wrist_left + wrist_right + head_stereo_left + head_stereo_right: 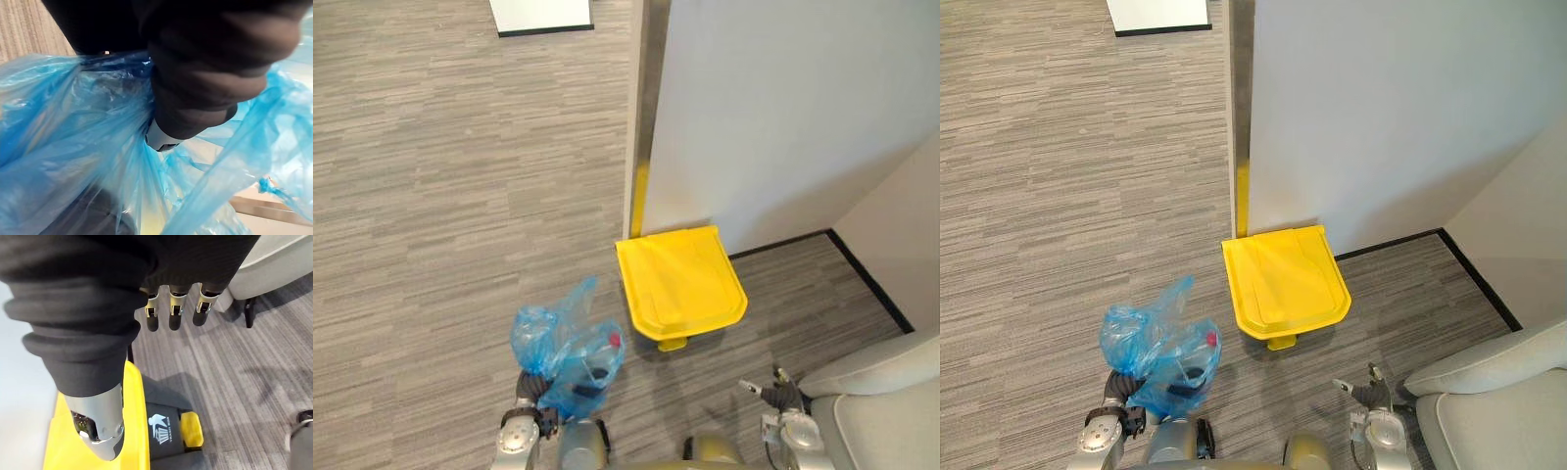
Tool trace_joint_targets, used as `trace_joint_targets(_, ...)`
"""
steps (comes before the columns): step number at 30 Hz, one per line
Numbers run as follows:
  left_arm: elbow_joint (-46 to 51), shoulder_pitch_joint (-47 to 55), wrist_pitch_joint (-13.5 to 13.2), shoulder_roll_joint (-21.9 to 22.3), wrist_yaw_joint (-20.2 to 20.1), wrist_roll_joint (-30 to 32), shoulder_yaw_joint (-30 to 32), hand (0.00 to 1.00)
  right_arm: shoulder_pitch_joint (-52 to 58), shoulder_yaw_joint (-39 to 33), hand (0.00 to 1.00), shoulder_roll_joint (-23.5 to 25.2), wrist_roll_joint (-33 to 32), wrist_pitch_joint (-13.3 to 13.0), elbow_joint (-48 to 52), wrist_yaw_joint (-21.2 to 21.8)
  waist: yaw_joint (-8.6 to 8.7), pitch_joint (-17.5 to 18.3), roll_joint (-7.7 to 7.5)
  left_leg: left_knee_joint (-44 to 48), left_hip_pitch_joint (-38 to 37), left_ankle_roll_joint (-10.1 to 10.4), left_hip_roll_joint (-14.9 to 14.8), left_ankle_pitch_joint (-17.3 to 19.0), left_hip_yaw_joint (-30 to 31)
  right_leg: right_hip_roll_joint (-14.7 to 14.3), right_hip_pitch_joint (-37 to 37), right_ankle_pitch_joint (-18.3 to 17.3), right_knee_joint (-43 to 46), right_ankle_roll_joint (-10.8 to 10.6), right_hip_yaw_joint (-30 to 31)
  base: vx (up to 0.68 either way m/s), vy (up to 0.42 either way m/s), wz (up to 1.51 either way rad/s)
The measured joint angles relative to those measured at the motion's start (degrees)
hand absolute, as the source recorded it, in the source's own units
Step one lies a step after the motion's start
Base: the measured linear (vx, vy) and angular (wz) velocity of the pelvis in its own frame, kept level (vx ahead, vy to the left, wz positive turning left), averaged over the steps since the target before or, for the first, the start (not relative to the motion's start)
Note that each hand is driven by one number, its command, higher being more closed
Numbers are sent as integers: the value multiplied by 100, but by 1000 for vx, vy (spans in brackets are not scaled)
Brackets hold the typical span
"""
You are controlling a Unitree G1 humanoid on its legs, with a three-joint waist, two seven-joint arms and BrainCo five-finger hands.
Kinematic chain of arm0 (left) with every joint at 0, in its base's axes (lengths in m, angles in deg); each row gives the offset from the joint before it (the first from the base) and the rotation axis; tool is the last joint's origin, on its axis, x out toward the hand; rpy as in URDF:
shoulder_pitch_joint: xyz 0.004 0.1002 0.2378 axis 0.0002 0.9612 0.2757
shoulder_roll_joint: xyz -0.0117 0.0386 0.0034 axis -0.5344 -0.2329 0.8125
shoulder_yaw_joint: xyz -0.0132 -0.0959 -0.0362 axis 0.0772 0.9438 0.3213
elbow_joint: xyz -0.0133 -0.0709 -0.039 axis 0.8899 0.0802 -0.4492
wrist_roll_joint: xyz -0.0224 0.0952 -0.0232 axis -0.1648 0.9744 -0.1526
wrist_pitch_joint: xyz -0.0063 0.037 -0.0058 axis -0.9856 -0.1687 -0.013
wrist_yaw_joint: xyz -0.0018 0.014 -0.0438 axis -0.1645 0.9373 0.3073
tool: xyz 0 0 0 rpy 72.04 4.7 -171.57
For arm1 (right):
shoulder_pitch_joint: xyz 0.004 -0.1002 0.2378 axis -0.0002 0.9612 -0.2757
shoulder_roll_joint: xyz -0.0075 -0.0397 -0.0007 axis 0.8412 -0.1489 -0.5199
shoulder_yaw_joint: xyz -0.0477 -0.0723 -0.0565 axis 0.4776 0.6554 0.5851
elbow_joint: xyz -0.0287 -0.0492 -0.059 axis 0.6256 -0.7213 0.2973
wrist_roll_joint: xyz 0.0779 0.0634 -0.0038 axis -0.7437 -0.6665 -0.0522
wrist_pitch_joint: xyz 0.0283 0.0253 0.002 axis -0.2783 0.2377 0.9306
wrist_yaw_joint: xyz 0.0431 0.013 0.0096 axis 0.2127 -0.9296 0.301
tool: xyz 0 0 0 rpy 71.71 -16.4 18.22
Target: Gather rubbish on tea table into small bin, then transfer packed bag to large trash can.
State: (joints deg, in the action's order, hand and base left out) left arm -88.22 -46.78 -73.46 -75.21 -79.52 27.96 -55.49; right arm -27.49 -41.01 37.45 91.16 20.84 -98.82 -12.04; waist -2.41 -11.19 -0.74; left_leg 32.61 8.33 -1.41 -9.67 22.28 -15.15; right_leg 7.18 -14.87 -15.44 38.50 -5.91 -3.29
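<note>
The robot's left hand (205, 73) gripped the bunched neck of a translucent blue plastic rubbish bag (570, 354) above the grey striped floor (431, 196). Its right hand (785, 397) hung empty, fingers (175, 313) loosely straight. Beyond, a closed yellow-lidded black pedal bin (680, 279) stood against a white wall (783, 108).

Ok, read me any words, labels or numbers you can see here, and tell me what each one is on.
A white label on the dark front of the trash can, beside the yellow pedal: a pictogram with lettering under it, too small to read.
On the blue bag: no readable print.
</note>
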Motion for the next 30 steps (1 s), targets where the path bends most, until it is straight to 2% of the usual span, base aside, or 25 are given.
trace_joint_targets(2, -6, -173, -3, -144, 13, -57, -103, 100, 49, 1, 0, 28, 0, 2, 4, -5, 1, -60, -18, 92, -111, -59, 8, 124, 140, -46, -378, 36, -373, 5, -407, 165, -22, 37)
trace_joint_targets(4, -171, -504, -7, -247, 11, -63, -208, 100, 48, -8, 0, 16, -3, 25, 5, -21, 27, -193, -62, 254, -134, -46, 102, 277, 333, -12, -730, 565, -1352, -98, -645, 174, -43, 68)
trace_joint_targets(5, -344, -732, -7, -296, 21, -64, -198, 100, 51, -8, 0, 9, -4, 78, -23, -22, 48, -319, -178, 387, -191, 36, 245, 368, 430, 89, -775, 923, -1925, -201, -669, 215, -94, 97)
trace_joint_targets(6, -519, -831, -7, -247, 55, -66, -199, 100, 39, -9, 0, -92, -5, 154, -98, -25, 142, -413, -85, 559, -324, 146, 262, 548, 659, 88, -660, 1316, -1897, -96, -556, 252, -115, 89)
trace_joint_targets(7, -576, -839, -5, -204, 79, -65, -211, 100, -9, -9, 0, -171, -8, 185, -122, -25, 141, -436, -16, 559, -427, 212, 229, 636, 782, 47, -604, 1306, -1785, -103, -607, 319, -104, 56)
trace_joint_targets(8, -580, -821, -9, -209, 127, -66, -226, 100, -31, -48, 0, -245, -14, 186, -93, -25, 139, -433, 116, 448, -481, 278, 202, 690, 957, 10, -687, 949, -1395, -97, -542, 261, -68, 34)
trace_joint_targets(9, -581, -854, -8, -262, 130, -66, -247, 100, -29, -104, 0, -234, -28, 182, -76, -25, 145, -429, 102, 367, -501, 288, 254, 689, 1052, 27, -746, 824, -1214, -110, -504, 370, -127, 65)
trace_joint_targets(10, -582, -906, -10, -319, 141, -72, -300, 100, -6, -242, 0, -232, -46, 193, -77, -23, 166, -430, 93, 156, -645, 328, 292, 700, 1238, 122, -827, 665, -873, -9, -595, 415, -196, 73)
trace_joint_targets(12, -588, -895, -8, -329, 156, -79, -263, 100, 3, -361, 0, -214, -58, 216, -78, -18, 136, -379, 197, -186, -875, 527, 84, 606, 1354, 50, -744, 348, -701, 50, -806, 502, -225, 32)
trace_joint_targets(13, -586, -864, -15, -353, 156, -86, -245, 100, -128, -357, 0, -165, -63, 209, -77, -11, 132, -343, 221, -269, -939, 706, -90, 438, 1419, -148, -692, 247, -752, 122, -882, 479, -241, -24)
trace_joint_targets(16, -595, -905, -10, -247, 126, -117, -214, 100, -289, -365, 0, -125, -172, 122, -170, -8, 171, -233, 202, -579, -987, 949, -261, 212, 1624, -398, -629, 248, -985, 164, -935, 331, -165, -25)
trace_joint_targets(19, -587, -1056, -15, -161, 92, -116, -217, 100, -327, -327, 0, -83, -234, 109, -314, -8, 333, -194, 169, -1099, -1100, 951, -260, 106, 1648, -377, -664, 258, -1101, 183, -993, 120, -36, 5)
trace_joint_targets(21, -572, -1032, -14, -191, -2, -115, -226, 100, -387, 16, 0, -23, -231, 108, -301, -1, 383, -135, 106, -1280, -979, 949, -206, 103, 1645, -336, -841, 349, -1166, 249, -993, -41, 35, 6)
trace_joint_targets(26, -314, -936, -24, -221, -19, -106, -382, 100, -832, 887, 0, 41, -224, 105, -40, -5, 356, -88, 61, -1177, -391, 941, -191, 108, 1764, -337, -1204, 641, -1386, 271, -1038, -120, -15, 10)
trace_joint_targets(28, -237, -946, -34, -225, -16, -106, -435, 100, -1297, 1136, 0, 3, -216, 79, 123, -36, 312, -109, 97, -1043, -186, 946, -162, 108, 1845, -330, -1333, 669, -1351, 289, -1078, -105, -55, 13)
trace_joint_targets(30, -162, -1042, -55, -227, 13, -116, -542, 100, -2191, 1360, 0, -169, -189, -21, 182, -163, 259, -153, 162, -925, 155, 1042, -148, 54, 1975, -308, -1580, 752, -1313, 366, -1134, -86, -68, 16)
